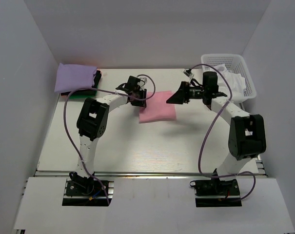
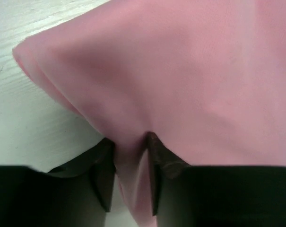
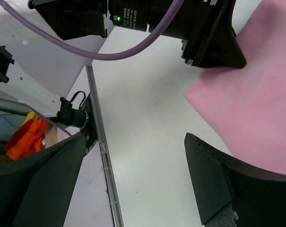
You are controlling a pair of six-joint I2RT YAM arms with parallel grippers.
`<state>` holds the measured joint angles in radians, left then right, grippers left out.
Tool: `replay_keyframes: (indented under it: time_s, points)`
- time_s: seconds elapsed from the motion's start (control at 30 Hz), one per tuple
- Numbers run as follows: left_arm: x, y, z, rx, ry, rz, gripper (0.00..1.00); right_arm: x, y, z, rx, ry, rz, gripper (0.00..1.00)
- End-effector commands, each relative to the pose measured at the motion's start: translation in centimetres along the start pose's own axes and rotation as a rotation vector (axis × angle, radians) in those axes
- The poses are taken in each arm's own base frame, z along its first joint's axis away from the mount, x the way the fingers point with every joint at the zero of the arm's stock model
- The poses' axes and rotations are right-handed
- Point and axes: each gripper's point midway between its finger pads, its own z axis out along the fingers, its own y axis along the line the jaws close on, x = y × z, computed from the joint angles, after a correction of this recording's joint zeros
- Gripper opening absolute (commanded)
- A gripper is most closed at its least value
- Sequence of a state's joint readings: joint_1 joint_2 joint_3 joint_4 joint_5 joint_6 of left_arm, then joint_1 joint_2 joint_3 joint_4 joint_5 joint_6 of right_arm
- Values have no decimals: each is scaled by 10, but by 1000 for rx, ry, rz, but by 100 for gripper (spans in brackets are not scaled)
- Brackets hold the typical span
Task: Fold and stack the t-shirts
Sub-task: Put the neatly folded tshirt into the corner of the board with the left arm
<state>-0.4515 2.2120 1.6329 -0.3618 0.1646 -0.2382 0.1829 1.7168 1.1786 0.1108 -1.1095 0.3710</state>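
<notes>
The left gripper is clamped on a fold at the left edge of the pink t-shirt, which lies folded in the middle of the desk. The right gripper hangs spread wide, holding nothing, at the shirt's right edge. A lavender t-shirt sits at the far left corner.

Open room near me — clutter at the back.
I've bare table in front of the pink tee; the lavender tee fills the far-left corner, the basket the far-right — left gripper and right gripper hem the pink tee's sides.
</notes>
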Motion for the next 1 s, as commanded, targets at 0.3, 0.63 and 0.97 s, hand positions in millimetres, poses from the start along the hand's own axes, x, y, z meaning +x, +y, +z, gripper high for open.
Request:
replay_keyframes:
  time_s: [0.3,0.63,0.97]
  points:
    - [-41,8,-35,-146,-104,205,0,29,9,-48,295,-88,-139,90]
    - [-108,35,-137,-310,-318,462,0,41,14,-62,367,-111,-174,90]
    - [-152,89,-204,-419,-382,535,0,35,12,-63,382,-118,-172,90]
